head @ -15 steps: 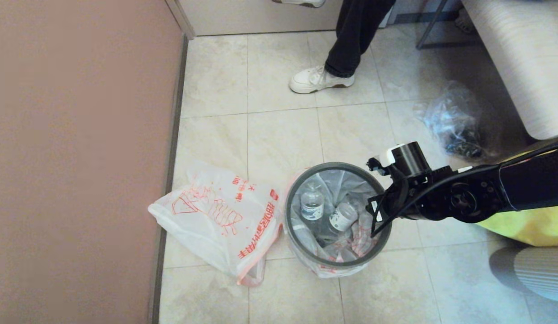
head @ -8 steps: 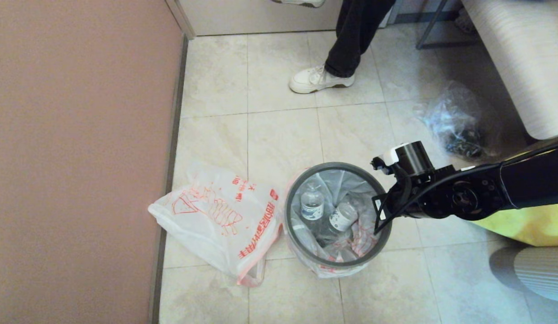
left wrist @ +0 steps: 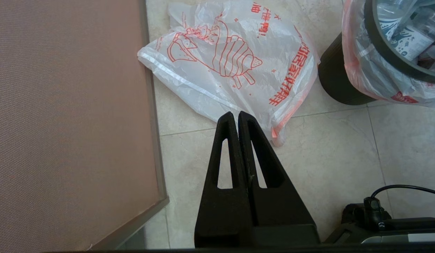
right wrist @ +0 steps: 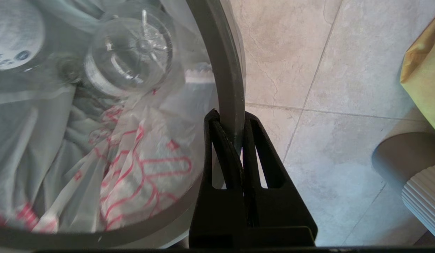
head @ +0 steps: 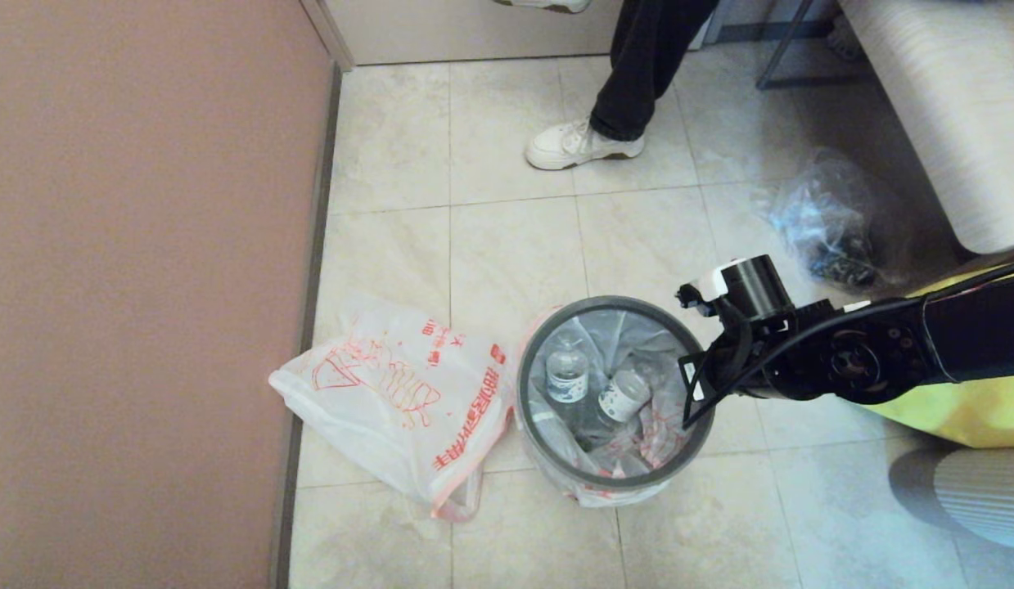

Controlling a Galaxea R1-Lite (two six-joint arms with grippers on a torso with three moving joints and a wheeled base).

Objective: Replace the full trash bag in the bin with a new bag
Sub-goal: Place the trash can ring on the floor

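- Floor (head: 507,245): pale beige stone-look tiles with thin grout lines, bounded on the left by a brownish-pink wall panel.
- Bin (head: 539,433): round, dark grey with ring rim, standing upright on the floor near centre.
- New bag (head: 392,401): white, red print, lying crumpled flat on the tiles just left of the bin, its near edge touching the bin's side.
- Clear plastic bag (head: 822,217): crumpled on the floor, far right, well apart from the bin.
- White shoe (head: 576,146): a standing person's, planted on the far tiles.
- Yellow fabric bag (head: 965,413): at the right edge.
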